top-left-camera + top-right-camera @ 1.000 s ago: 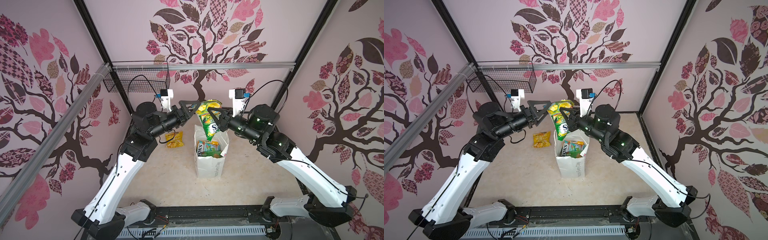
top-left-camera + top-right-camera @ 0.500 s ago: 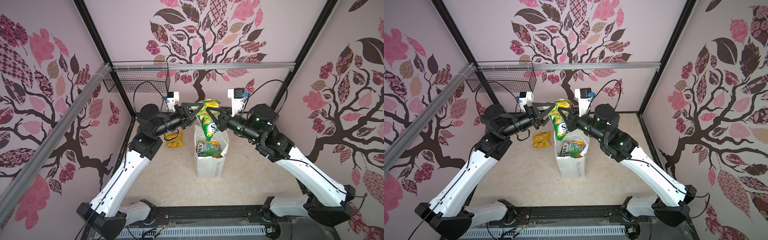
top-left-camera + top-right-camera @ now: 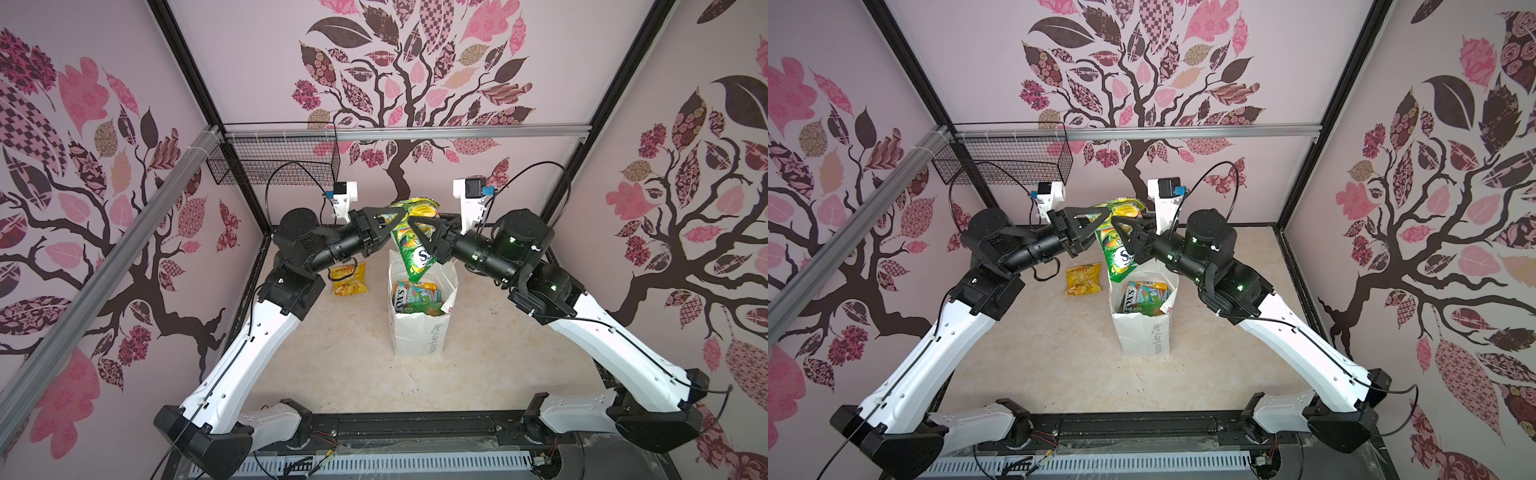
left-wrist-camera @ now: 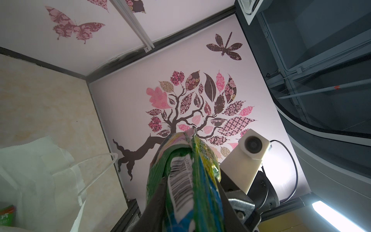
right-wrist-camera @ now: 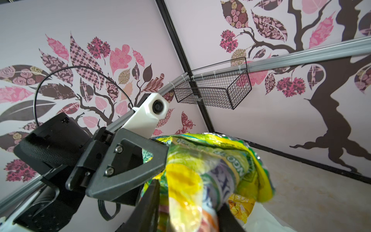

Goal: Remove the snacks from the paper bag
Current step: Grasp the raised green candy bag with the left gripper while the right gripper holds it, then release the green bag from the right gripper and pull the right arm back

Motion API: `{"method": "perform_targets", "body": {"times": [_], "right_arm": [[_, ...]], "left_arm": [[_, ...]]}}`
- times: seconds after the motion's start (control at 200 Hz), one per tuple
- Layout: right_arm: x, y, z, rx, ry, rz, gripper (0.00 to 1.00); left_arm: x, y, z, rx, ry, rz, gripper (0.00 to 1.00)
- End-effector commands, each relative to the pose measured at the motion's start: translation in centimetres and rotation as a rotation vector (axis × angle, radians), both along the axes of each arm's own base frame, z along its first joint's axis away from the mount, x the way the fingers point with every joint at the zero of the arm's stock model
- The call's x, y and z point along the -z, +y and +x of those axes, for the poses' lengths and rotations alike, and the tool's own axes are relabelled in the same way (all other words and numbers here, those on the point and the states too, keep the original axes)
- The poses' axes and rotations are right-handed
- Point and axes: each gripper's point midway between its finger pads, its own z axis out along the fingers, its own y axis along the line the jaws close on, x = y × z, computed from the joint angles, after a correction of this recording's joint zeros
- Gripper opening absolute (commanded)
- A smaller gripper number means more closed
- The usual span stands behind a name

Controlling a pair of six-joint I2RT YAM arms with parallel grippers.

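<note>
Snacks [image 3: 415, 297] sit inside the white paper bag [image 3: 419, 332], which stands upright on my bench [image 3: 332, 365]. One green-yellow packet [image 3: 415, 257] hangs just above the bag's open top. My left gripper [image 3: 399, 218] pinches it from one side. My right gripper [image 3: 417, 220] sits around it too, but I cannot tell if it grips. A yellow packet [image 3: 348, 279] lies flat on the bench, beside the bag.

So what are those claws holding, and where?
A green-yellow packet, by its upper part: the left gripper clamps it; whether the right gripper grips too cannot be told.
</note>
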Motion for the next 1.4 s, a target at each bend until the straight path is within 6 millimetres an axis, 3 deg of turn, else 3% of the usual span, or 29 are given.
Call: {"method": "perform_targets", "body": {"times": [0.0,0.21,0.525,0.775,1.125,1.39], "right_arm": [[0.1,-0.4,-0.8,-0.008,-0.005,0.002,0.46],[-0.8,-1.3,-1.3,0.007,-0.028,0.021,0.64],[-3.8,-4.1,-2.7,0.061,-0.106,0.097,0.99],[-4.6,-6.8,-3.3,0.140,-0.151,0.134,1.00],[-2.3,-8.4,-3.3,0.207,-0.127,0.105,1.00],[-1.2,-8.9,-3.2,0.230,-0.118,0.077,1.00]], "left_arm": [[-1.7,0.0,-1.7,0.026,-0.107,-0.017,0.11],[-1.5,0.1,-1.7,0.016,-0.132,0.006,0.03],[-3.4,1.0,-2.4,-0.041,-0.266,0.068,0.00],[-4.1,2.0,-1.1,-0.123,-0.329,0.106,0.00],[-3.3,7.5,5.6,-0.215,-0.191,-0.051,0.00],[1.9,13.6,10.4,-0.374,-0.026,-0.075,0.00]]}}
